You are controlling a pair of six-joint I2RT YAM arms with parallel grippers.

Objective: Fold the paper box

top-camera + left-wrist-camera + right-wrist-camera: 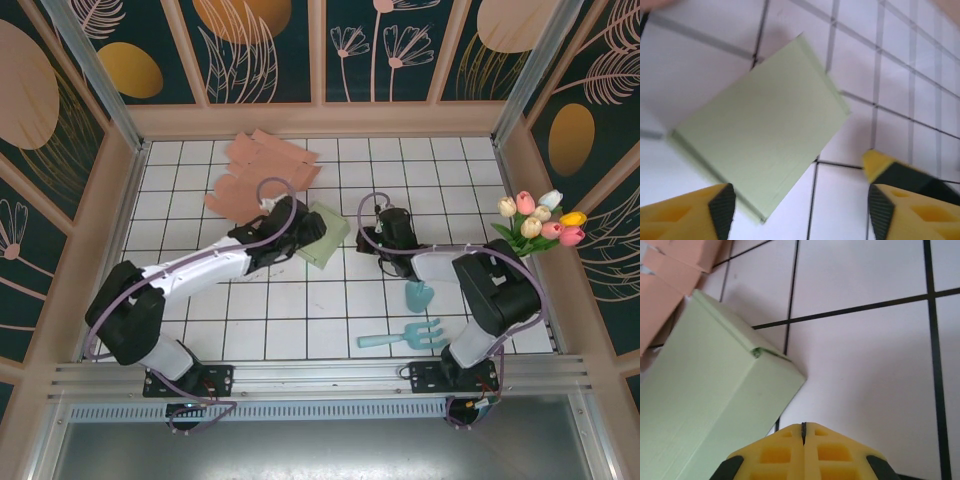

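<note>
**Green box closed at mid-table; neither gripper on it**

Nearest the bases, the top view showed a teal fork [403, 335] and a trowel [419, 296] on the tiled table [290, 310], by the right arm. At mid-table lay the box [326, 238], green and closed. The left gripper [800, 210] stood over its corner, jaws spread and grasping nothing. The right gripper [803, 432] was clenched empty just beside the box; its wrist view showed a small dark mark at a box seam. Just beyond lay flat pink card [262, 172]. Tulips [540, 222] stood at the right wall.

staged lab cell; tiled table [300, 300]; floral wall panels [260, 50]
</note>
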